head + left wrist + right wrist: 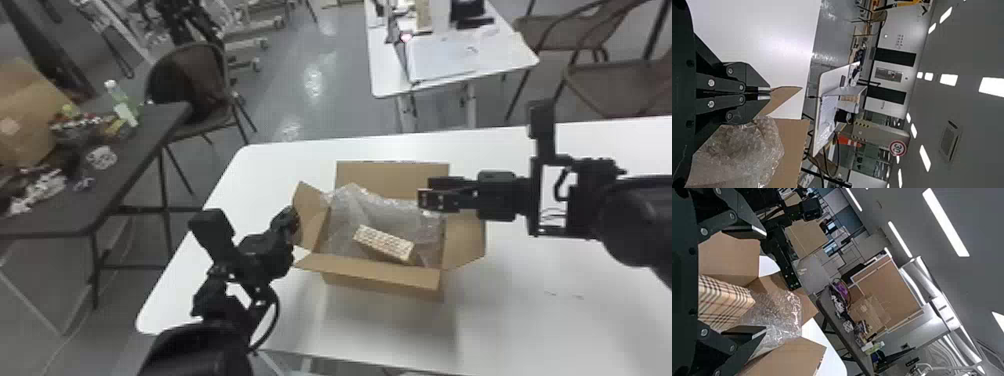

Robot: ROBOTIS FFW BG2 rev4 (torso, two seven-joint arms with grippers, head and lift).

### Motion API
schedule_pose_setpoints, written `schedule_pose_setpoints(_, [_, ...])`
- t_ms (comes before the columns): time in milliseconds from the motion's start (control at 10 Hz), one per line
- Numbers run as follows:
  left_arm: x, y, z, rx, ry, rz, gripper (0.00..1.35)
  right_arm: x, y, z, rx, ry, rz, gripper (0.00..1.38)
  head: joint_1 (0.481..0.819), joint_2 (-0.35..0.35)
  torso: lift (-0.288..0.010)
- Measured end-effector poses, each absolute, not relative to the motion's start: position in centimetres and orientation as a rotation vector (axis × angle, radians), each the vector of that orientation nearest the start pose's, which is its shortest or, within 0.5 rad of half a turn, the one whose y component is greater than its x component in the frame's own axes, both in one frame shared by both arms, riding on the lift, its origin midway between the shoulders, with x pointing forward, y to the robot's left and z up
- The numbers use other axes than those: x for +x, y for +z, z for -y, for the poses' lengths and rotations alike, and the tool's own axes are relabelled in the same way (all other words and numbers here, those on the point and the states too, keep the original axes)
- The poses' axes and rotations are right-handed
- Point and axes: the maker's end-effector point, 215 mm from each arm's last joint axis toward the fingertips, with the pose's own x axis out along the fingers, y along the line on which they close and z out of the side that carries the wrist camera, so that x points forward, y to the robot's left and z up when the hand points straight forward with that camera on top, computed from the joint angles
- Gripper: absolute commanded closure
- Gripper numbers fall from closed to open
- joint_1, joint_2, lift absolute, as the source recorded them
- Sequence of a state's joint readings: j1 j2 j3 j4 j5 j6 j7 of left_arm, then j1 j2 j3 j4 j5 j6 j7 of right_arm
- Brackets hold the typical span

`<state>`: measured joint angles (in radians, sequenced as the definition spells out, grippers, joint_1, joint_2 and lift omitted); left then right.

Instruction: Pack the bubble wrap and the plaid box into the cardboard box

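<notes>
Nearest, the left arm leads to the left hand, its fingers close together beside a flap; the right hand is spread wide over the cardboard box. Inside, the plaid box lies aslant against the bubble wrap. It looks light, stiff and crushable: grip gently across its narrow width. Soft, slick bubble wrap wants a gathered fold.
</notes>
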<state>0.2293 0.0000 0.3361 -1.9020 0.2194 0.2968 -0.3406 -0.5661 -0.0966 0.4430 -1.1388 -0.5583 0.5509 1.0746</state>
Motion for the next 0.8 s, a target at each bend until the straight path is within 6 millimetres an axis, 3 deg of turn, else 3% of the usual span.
schedule_pose_setpoints(100, [50.8,-35.4,-33.5,-0.193,-0.050,-0.124,1.20,52.9,-29.4,-7.7,0.446,1.403,-0.386,0.25,0.695,0.350,-0.121])
schedule_pose_setpoints(200, [50.8,-35.3,-33.5,-0.193,-0.050,-0.123,1.20,54.8,-29.0,-5.2,0.460,1.274,-0.327,0.25,0.689,0.350,-0.121])
schedule_pose_setpoints(300, [50.8,-35.3,-33.5,-0.194,-0.050,-0.122,1.20,56.6,-28.7,-1.3,0.442,1.112,-0.258,0.25,0.685,0.350,-0.121])
schedule_pose_setpoints(400, [50.7,-35.3,-33.6,-0.194,-0.049,-0.121,1.20,57.8,-28.6,3.3,0.387,0.942,-0.191,0.25,0.685,0.302,-0.121])
schedule_pose_setpoints(600, [50.5,-35.4,-33.9,-0.198,-0.043,-0.119,1.20,58.0,-28.9,12.2,0.227,0.627,-0.107,0.25,0.695,0.217,-0.121])
schedule_pose_setpoints(800, [50.3,-35.5,-34.2,-0.203,-0.039,-0.119,1.20,55.7,-29.9,20.2,0.111,0.298,-0.014,0.25,0.695,0.155,-0.121])
